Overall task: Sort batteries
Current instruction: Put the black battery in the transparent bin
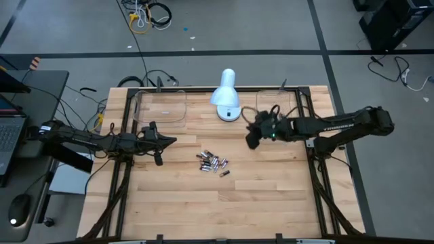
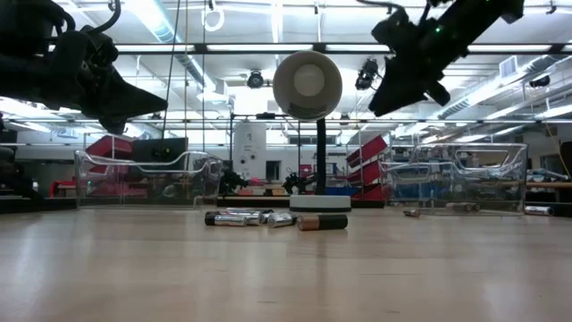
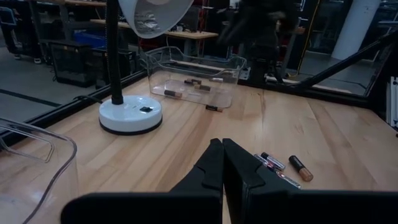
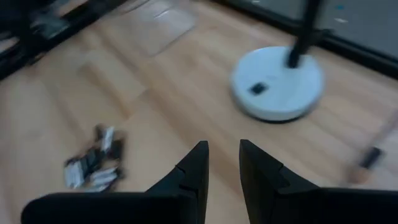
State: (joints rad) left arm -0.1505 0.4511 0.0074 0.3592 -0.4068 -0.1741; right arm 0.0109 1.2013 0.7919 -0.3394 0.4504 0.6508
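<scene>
Batteries (image 1: 212, 163) lie in a loose cluster near the middle of your desk (image 1: 271, 196), all on their sides, with one coppery battery (image 2: 322, 222) at the cluster's edge in the low view. A few more cells (image 3: 193, 87) sit inside the right clear tray (image 3: 194, 78), and one (image 3: 213, 108) lies on the wood just outside its wall.

Behind the cluster stands the white desk lamp (image 1: 226, 95), its round base (image 4: 278, 84) between the two trays along the far edge. The left clear tray (image 1: 161, 106) is at the far left, the right one at the far right.

Your left tool (image 1: 157, 142) hangs above the desk to the left of the cluster, fingers (image 3: 214, 168) pressed together with nothing between them. Your right tool (image 1: 253, 137) hovers above the desk to the right of the lamp base and beyond the cluster; its fingers (image 4: 199, 165) are parted with only air between them.

The desk is pale wood planking with a dark frame (image 1: 319, 169) along its sides. Around it you have grey floor with loose cables (image 1: 149, 15) and a laptop (image 1: 10, 132) on a side stand at the left. The low view looks into a workshop with shelving and ceiling strip lights (image 2: 170, 22).

The near half of the desk is bare wood, and both tools hang well above the surface.
</scene>
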